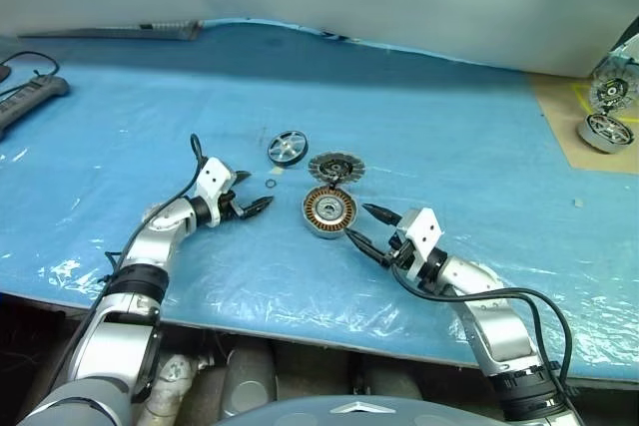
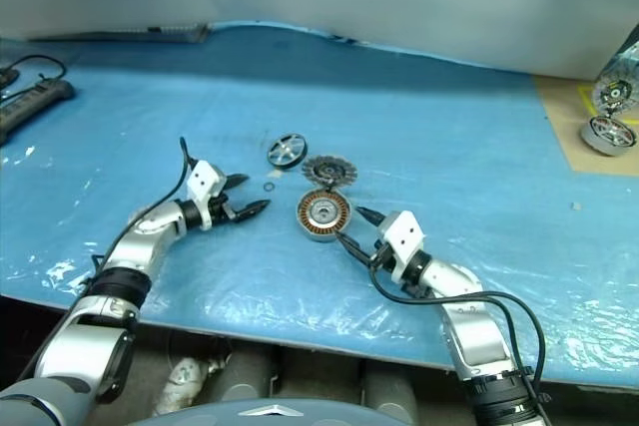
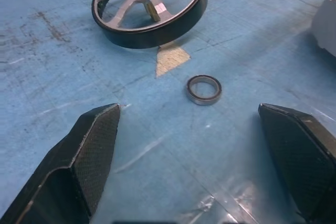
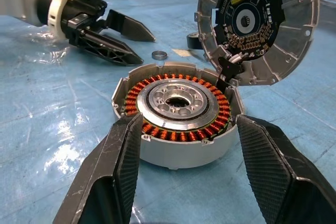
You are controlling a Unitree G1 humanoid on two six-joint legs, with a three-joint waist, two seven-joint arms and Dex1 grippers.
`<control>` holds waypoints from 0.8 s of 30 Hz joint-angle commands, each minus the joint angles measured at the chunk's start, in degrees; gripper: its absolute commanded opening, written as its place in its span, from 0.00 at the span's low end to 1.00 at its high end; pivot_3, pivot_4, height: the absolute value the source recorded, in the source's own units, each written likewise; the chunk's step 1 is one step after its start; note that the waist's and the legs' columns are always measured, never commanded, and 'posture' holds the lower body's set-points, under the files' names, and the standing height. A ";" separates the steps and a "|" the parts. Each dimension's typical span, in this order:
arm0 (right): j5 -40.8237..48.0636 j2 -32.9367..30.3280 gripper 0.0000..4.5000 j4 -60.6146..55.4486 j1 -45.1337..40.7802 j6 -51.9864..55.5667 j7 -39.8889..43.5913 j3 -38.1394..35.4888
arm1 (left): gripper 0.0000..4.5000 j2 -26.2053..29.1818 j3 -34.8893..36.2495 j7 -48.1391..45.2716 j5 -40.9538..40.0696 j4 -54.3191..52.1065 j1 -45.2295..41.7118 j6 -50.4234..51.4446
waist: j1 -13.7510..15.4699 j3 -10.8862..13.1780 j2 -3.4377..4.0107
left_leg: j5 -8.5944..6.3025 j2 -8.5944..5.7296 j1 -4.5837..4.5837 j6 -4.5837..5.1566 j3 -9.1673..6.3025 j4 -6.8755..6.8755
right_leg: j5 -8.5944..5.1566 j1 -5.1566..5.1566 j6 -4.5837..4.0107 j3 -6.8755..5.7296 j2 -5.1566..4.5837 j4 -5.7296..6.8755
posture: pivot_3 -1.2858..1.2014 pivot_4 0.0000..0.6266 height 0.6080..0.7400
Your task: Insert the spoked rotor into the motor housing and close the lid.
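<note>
The right gripper (image 1: 371, 225) stands spread and empty, its fingers pointing at the motor housing (image 4: 176, 115) without touching. The lid (image 4: 257, 24) leans against the housing's far edge. The left gripper (image 1: 252, 196), spread wide, faces a small ring (image 3: 204, 88) and the spoked rotor (image 3: 149, 1) on the blue sheet (image 1: 449, 137).

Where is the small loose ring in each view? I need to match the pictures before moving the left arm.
Head views: small loose ring between left gripper and spoked rotor.
Left wrist view: ring ahead of open fingers, below the rotor.
Right wrist view: ring behind motor housing.
Shared landmark: the left gripper's tips.
</note>
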 commanded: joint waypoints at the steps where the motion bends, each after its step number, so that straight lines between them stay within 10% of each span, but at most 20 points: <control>1: -0.59 -0.64 0.67 0.16 0.30 -2.35 -0.15 -0.22 | 1.00 -0.70 0.18 -0.25 0.83 1.60 -2.61 -2.30 | 0.00 0.00 0.00 | 0.00 0.00 -0.01 0.00 0.00 0.00 | 0.00 0.00 0.00 0.00 0.00 0.00 | 0.52 0.24 1.00; 10: -1.30 -0.86 0.67 0.52 0.20 -2.70 -0.56 -0.02 | 1.00 -2.87 -1.63 2.53 5.19 6.91 -5.06 -5.03 | -0.01 0.00 -0.01 | 0.00 -0.01 0.00 0.01 -0.01 0.00 | 0.00 0.01 0.00 -0.02 0.00 0.00 | 0.52 0.24 1.00; 24: -1.34 -1.89 0.68 0.15 0.80 -1.72 -1.80 -0.13 | 0.15 -0.86 -1.22 5.54 6.51 6.95 2.06 -7.71 | -0.36 -0.03 0.02 | -0.08 0.03 0.56 0.13 -0.05 -0.06 | -0.14 0.42 -0.24 0.15 0.00 -0.01 | 0.52 0.24 1.00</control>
